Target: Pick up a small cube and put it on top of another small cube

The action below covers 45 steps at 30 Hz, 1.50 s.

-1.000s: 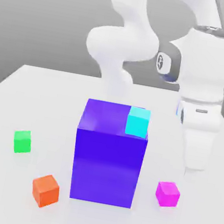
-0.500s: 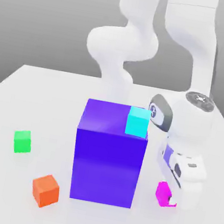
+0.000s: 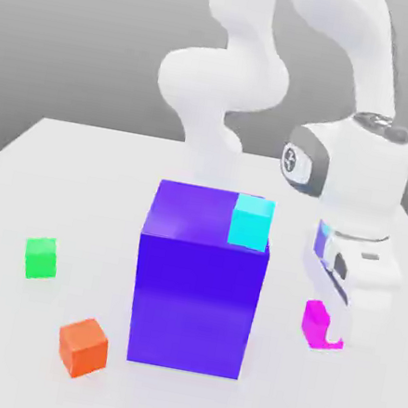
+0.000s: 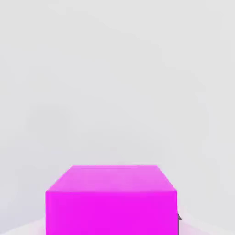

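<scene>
Gripper [image 3: 330, 336] seen closed on magenta cube [image 3: 315, 323], lower right of exterior frame; cube clamped between fingers, apparently just clear of white table [image 3: 33, 178]. Same cube [image 4: 111, 200] seen low centre in hand view. Green cube [image 3: 41, 257] placed at left, mid-height. Orange cube [image 3: 83, 346] at lower left. Blue-purple block [image 3: 197, 287] at centre, cyan cube [image 3: 251, 222] set on its top right corner.

Large block [image 3: 197, 292] mid-table [image 3: 24, 176], one cube [image 3: 251, 222] atop it; two cubes [image 3: 41, 257] [image 3: 82, 347] at exterior view's left, one [image 3: 315, 322] right
</scene>
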Motion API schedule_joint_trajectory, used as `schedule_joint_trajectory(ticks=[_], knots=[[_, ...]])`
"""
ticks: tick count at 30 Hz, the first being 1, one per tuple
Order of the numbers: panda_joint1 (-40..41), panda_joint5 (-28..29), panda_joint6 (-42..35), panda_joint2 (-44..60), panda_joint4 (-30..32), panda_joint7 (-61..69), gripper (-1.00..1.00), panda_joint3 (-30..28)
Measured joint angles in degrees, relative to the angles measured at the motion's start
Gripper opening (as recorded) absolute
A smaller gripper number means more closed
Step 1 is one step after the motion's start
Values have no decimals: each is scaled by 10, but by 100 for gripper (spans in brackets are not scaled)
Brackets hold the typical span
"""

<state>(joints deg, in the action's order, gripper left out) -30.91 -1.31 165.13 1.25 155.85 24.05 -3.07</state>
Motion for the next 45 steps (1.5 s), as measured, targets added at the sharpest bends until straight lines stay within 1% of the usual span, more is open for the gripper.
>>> schedule_joint_trajectory(ticks=[5, 9, 12, 16, 24, 29, 32, 41, 45], knots=[[15, 13, 16, -20, -36, -48, -100, -11], [38, 42, 29, -36, -64, -100, -100, -19], [119, 101, 14, -65, -63, -124, -100, -48], [207, 172, -13, -108, -54, -139, -100, -93], [401, 286, -67, -194, -27, -141, -100, -189], [538, 348, -101, -243, -8, -122, -100, -268], [542, 337, -111, -240, 16, -82, -100, -300], [482, 274, -134, -196, 96, 58, -100, -381], [453, 241, -123, -171, 105, 95, -100, -403]])
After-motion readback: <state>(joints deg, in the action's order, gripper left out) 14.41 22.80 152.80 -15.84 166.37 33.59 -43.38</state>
